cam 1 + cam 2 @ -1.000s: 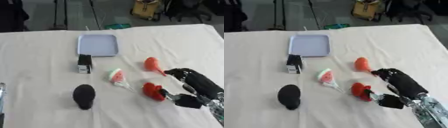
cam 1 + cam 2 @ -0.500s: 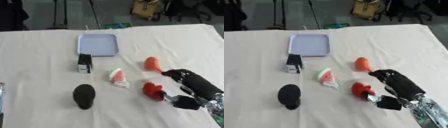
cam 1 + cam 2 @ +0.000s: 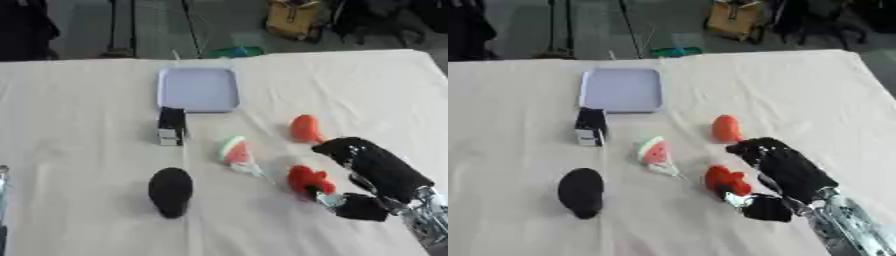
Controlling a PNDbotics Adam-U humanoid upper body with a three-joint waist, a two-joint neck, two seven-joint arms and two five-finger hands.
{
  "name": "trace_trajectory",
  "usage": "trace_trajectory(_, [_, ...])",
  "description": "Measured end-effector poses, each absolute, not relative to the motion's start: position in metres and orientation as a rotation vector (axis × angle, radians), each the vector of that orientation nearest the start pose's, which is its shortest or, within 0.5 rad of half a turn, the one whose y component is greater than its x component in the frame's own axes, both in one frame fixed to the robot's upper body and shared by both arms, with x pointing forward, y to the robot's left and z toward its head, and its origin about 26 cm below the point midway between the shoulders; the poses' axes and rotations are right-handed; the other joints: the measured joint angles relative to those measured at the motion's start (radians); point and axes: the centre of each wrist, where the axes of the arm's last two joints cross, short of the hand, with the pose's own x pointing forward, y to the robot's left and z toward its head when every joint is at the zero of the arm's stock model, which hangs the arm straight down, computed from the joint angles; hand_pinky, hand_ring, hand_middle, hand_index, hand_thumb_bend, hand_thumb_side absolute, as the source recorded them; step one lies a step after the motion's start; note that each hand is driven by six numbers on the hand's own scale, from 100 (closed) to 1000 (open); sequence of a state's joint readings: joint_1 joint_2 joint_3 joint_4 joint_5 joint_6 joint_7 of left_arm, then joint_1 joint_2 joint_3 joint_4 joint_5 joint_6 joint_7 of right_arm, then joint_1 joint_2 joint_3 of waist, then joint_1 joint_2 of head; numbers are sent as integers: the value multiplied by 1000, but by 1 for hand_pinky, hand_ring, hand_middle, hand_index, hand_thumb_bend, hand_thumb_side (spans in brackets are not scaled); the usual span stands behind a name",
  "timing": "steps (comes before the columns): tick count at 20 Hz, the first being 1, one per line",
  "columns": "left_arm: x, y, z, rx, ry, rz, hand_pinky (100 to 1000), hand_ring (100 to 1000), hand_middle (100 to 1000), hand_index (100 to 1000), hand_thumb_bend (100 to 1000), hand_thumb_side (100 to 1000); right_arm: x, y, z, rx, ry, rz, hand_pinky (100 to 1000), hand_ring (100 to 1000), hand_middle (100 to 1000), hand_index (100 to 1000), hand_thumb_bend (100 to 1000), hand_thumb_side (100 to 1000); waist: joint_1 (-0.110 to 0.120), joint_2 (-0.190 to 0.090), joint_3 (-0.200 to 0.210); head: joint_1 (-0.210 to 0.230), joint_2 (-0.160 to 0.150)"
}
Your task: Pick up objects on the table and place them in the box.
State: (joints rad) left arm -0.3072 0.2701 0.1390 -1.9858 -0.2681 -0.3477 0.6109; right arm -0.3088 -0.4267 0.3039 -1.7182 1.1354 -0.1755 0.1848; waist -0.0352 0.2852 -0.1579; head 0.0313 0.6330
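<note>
Cream-clothed surface [image 3: 79, 100] was cluttered: right robot hand [image 3: 372, 170] half-curled beside a red toy [image 3: 308, 180], gripping nothing I could see, with watermelon slice [image 3: 234, 151], orange piece [image 3: 304, 128] and tray [image 3: 199, 89] nearby.

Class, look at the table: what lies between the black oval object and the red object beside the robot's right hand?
The watermelon-slice toy lies between the black oval object and the red object, slightly farther back; the left eye view shows it.

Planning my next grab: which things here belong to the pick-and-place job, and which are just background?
Job things:
- pale tray, the only container in view
- small black and white box
- watermelon slice toy
- orange-red rounded piece
- red piece by the right hand
- black oval thing

Just lying about:
- yellow box on the floor
- green thing on the floor
</note>
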Motion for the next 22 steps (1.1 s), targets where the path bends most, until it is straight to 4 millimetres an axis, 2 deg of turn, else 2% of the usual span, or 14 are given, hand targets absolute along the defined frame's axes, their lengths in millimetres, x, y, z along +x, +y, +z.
trace_trajectory(13, [301, 284, 203, -859, 3339, -423, 679, 651, 732, 695, 100, 940, 336, -225, 102, -1003, -1645, 1700, 909, 883, 830, 933, 402, 988, 5, 4, 7, -14, -10])
trace_trajectory(22, [302, 282, 202, -852, 3349, -427, 680, 655, 734, 695, 100, 941, 344, -231, 98, -1051, -1605, 1680, 909, 888, 831, 932, 388, 994, 10, 4, 11, -16, -18])
